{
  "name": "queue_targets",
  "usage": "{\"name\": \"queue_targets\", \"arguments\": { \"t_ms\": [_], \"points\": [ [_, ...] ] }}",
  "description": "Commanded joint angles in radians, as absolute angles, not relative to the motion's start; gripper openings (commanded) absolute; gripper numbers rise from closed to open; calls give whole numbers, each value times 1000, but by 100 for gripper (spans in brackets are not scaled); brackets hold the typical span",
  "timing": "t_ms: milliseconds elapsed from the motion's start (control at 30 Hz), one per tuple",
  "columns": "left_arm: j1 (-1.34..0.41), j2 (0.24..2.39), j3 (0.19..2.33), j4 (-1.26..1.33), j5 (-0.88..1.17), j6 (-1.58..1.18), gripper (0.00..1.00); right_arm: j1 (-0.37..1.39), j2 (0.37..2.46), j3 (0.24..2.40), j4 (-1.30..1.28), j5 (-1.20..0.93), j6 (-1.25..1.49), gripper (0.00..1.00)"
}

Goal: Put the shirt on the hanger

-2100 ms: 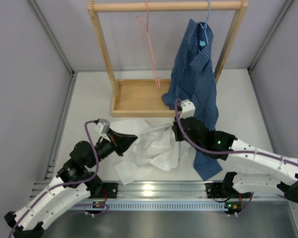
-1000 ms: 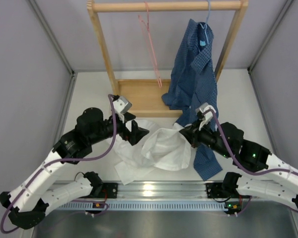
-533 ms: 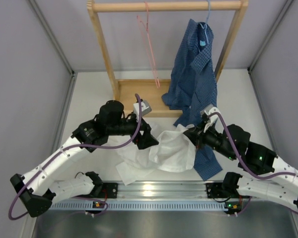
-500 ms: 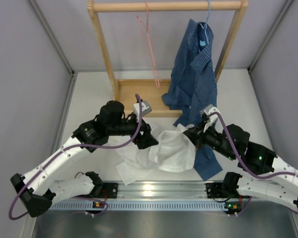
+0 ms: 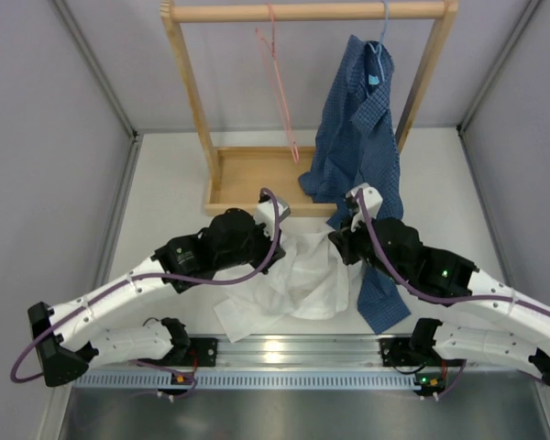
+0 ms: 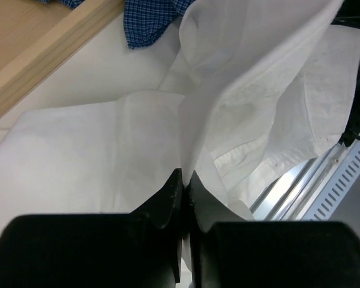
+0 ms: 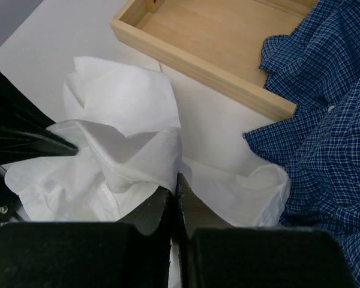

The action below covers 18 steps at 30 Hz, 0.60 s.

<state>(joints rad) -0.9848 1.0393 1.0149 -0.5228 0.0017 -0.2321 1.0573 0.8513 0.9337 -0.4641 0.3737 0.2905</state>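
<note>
The white shirt is bunched and lifted off the table between my two arms. It also fills the left wrist view and shows in the right wrist view. My left gripper is shut on a fold of the shirt. My right gripper is shut on another edge of the shirt. The pink wire hanger hangs empty from the wooden rail, far behind both grippers.
A dark blue checked shirt hangs on a light blue hanger at the rack's right, its tail reaching the table by my right arm. The rack's wooden tray base lies just behind the grippers. A metal rail runs along the near edge.
The left gripper has moved toward the right one with the white shirt, so the fabric between them is more bunched. The left arm has swung right.
</note>
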Motion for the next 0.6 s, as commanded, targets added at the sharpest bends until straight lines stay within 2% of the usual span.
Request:
{"name": "queue_targets", "arguments": {
  "t_ms": [0, 33, 100, 167, 200, 233, 300, 433, 567],
  "points": [
    [-991, 1051, 1000, -471, -100, -256, 5, 1046, 870, 1006, -460, 439, 322, 0],
    [-991, 1054, 1000, -469, -113, -264, 0, 1046, 876, 1012, -462, 448, 331, 1],
    [-992, 1049, 996, -471, -133, -278, 0, 1045, 890, 1014, -468, 471, 341, 4],
    [-992, 1043, 996, -471, -179, -308, 0, 1043, 902, 1017, -471, 468, 348, 16],
    [-992, 1037, 994, -471, -192, -319, 0, 1043, 908, 1019, -469, 453, 350, 44],
    [-992, 1035, 993, -472, -201, -340, 0, 1043, 911, 1022, -469, 440, 354, 55],
    [-992, 1029, 983, -472, -207, -359, 0, 1043, 916, 1035, -465, 401, 350, 69],
    [-991, 1014, 957, -471, -245, -434, 0, 1040, 946, 1164, -468, 388, 286, 76],
    [-992, 989, 907, -468, -307, -508, 0, 919, 1064, 1372, -531, 322, 250, 78]
  ]
}}
